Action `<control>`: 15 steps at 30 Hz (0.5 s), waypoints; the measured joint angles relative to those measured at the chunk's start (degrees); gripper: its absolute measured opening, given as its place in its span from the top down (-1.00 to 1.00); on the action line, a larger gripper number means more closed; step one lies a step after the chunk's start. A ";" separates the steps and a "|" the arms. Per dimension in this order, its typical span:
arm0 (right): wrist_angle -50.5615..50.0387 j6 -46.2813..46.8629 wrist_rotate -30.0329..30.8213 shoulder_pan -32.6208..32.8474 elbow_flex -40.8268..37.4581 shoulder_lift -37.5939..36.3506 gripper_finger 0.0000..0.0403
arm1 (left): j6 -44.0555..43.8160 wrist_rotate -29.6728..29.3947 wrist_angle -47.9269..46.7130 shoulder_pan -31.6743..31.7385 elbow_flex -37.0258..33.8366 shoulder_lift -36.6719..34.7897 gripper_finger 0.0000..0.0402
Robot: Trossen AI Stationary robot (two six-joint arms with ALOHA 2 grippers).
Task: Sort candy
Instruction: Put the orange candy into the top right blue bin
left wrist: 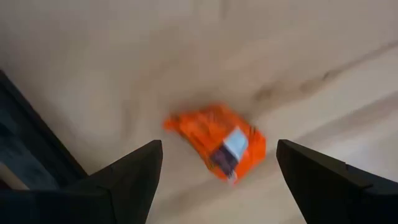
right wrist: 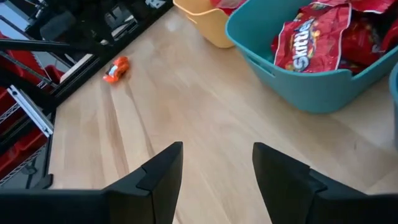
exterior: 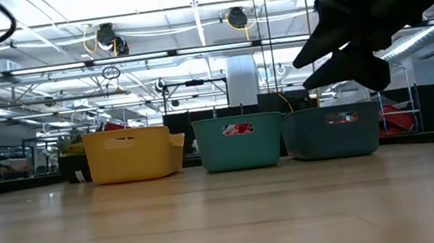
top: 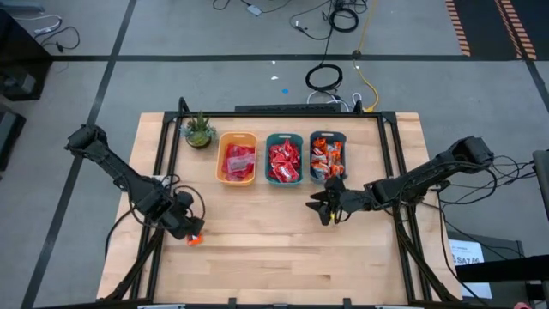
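We see the left gripper [top: 190, 232] low over the wooden table [top: 283, 257] near its left edge, fingers spread wide, nothing held. One small orange wrapped candy piece [left wrist: 217, 142] lies flat on the wood right between those fingers in the left wrist view; in the high view it shows as an orange spot [top: 196, 239] just beside the gripper tip. It looks like the last loose piece on the table.

The rest of the candy is already binned at the back: pinkish-red flat packets in the yellow plastic bin [top: 237, 135], red squarish packets in the middle teal plastic bin [top: 284, 136], orange pieces in the darker teal bin [top: 328, 135] on the right. A small potted green plant [top: 199, 130] stands left of the yellow bin.

The right gripper [top: 330, 206] hangs in front of the right bin, jaws parted, empty; its wrist view shows only bare wood between the fingers [right wrist: 158, 177].

Risks as we judge them:
- The wrapper is thin and flat, so the fingers may close above it or nudge it sideways instead of pinching it.
- A slick wrapper could slip out mid-carry.
- The matching bin is the far right one, well apart from the piece; the left arm's reach across passes the other two bins, so a wrong-bin drop is possible.
- The right arm waits near that bin, so crossing paths could mean contact.
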 joint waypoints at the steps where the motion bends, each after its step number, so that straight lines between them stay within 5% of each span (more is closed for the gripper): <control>1: 0.28 0.03 0.00 0.24 0.00 0.29 0.08 | -1.97 1.19 1.59 -0.74 -0.64 0.37 -0.63; 15: 2.00 -1.67 0.13 0.27 0.00 0.65 0.08 | -11.79 5.72 18.78 -3.01 -6.79 11.98 -0.62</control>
